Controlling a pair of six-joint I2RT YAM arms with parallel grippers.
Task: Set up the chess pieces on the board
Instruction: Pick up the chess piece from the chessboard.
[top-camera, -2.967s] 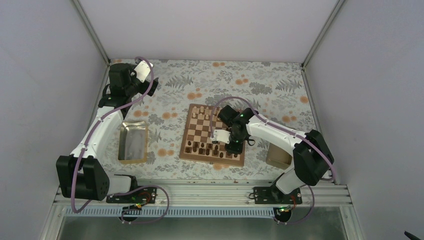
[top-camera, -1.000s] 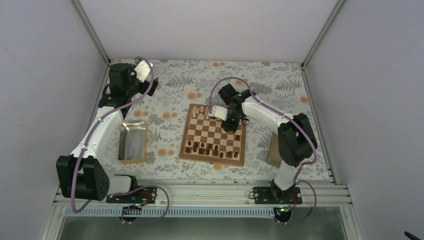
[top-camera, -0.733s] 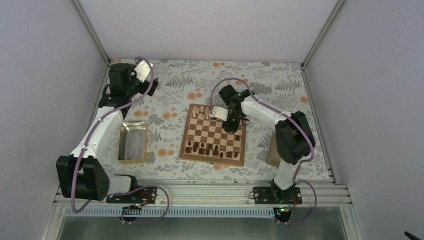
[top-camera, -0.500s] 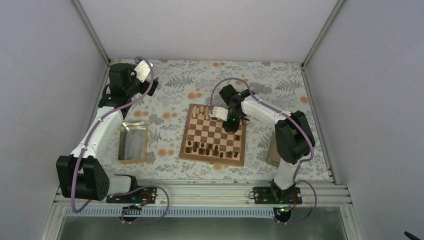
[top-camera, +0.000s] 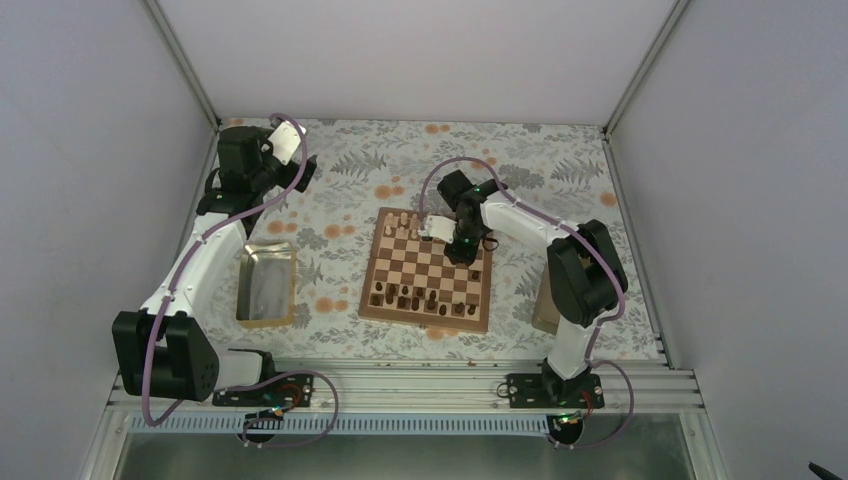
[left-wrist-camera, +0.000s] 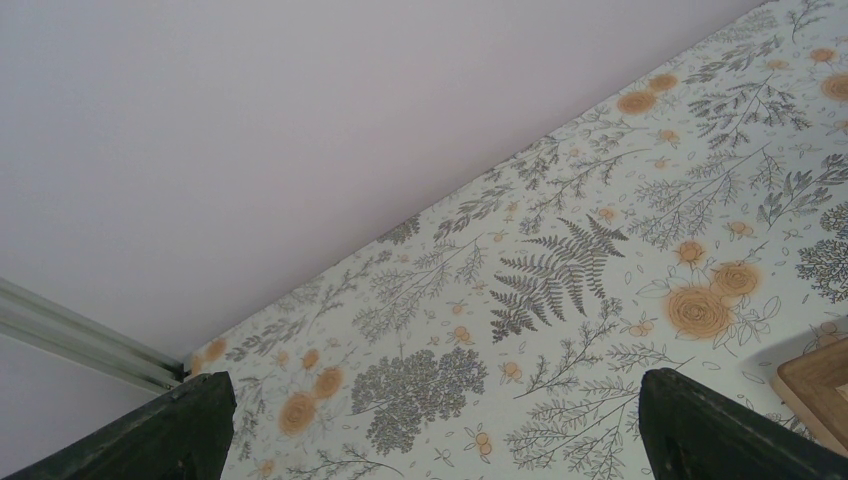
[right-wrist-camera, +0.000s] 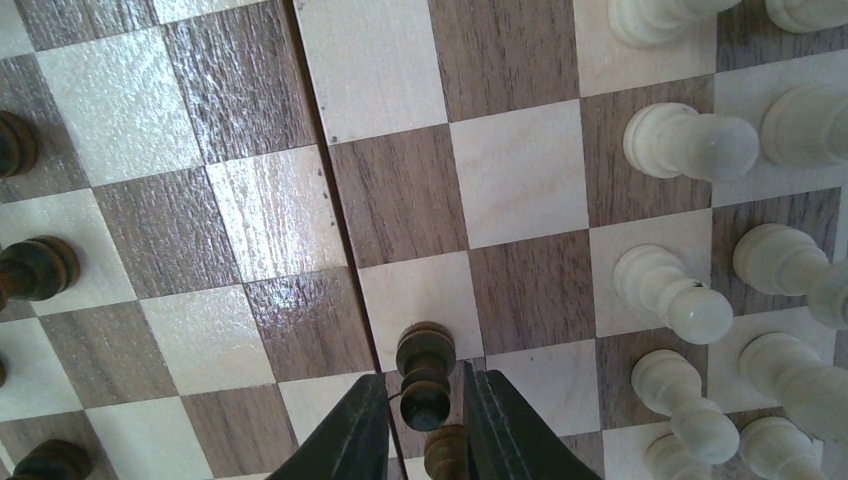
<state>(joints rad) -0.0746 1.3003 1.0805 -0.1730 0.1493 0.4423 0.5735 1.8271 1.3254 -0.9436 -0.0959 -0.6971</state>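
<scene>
The board (top-camera: 478, 322) lies mid-table. Dark brown chess pieces (top-camera: 405, 297) stand in its near rows and pale ones (top-camera: 402, 222) at its far edge. My right gripper (top-camera: 462, 250) hangs low over the board's far right part. In the right wrist view its fingers (right-wrist-camera: 355, 430) flank the head of a dark pawn (right-wrist-camera: 425, 375) that stands on a light square, with a thin gap on each side. A second dark piece (right-wrist-camera: 445, 452) shows just behind it. Pale pieces (right-wrist-camera: 690, 140) stand at the right. My left gripper (left-wrist-camera: 430, 430) is open and empty above the cloth, far left.
A metal tray (top-camera: 267, 285) lies left of the board. Another tray (top-camera: 552, 312) sits right of it, partly hidden by the right arm. A corner of the board (left-wrist-camera: 820, 385) shows in the left wrist view. Grey walls enclose the flowered tablecloth (top-camera: 560, 180).
The right gripper moved from the near dark rows to the board's far right part, then held nearly still for the last second. The left arm has not moved.
</scene>
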